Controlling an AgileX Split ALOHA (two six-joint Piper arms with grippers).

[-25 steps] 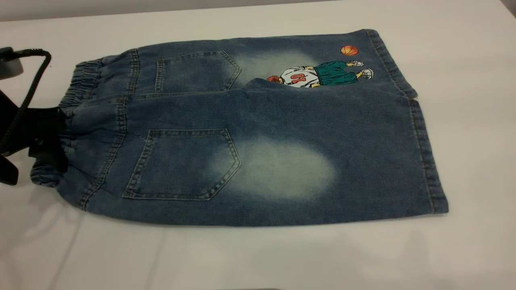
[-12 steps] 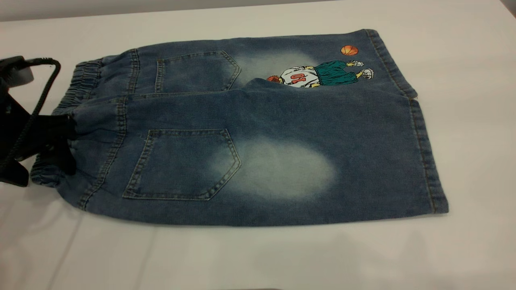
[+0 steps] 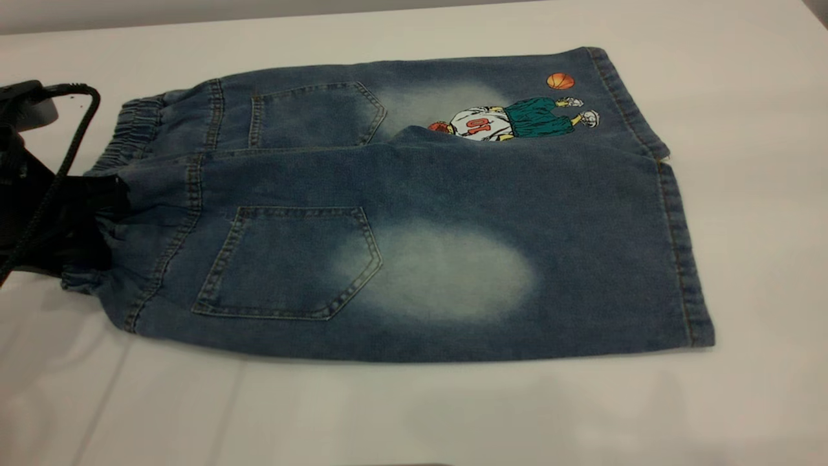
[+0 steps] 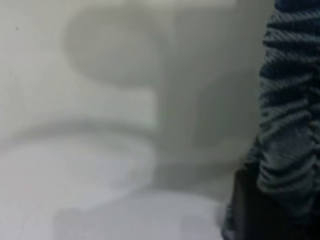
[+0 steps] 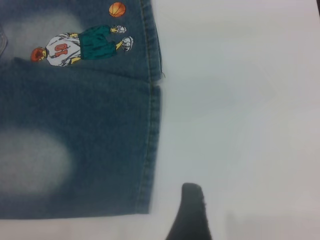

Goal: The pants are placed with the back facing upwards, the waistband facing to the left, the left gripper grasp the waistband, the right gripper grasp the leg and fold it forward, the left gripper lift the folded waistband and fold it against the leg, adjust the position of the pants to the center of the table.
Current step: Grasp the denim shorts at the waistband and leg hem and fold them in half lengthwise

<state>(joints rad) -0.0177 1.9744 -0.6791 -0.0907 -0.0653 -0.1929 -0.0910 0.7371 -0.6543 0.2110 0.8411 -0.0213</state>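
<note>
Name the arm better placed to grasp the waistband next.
Left. The left gripper is already at the waistband at the pants' left end; the right gripper hovers over bare table beyond the leg hems.

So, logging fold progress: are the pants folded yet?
No: the blue washed-denim pants are unfolded, plain leg beside the one with the cartoon print.

From my seat there is little outside the job to report. Along the top of the exterior view runs a plain grey background strip (image 3: 194,14), flat and featureless, widest at that view's left and thinning away toward the right. I cannot tell whether it is a wall or a floor. In the same view's upper right corner sits a small dark wedge (image 3: 822,6), cut off by the frame and too small for me to identify. Neither wrist view shows me anything else that I can name.
</note>
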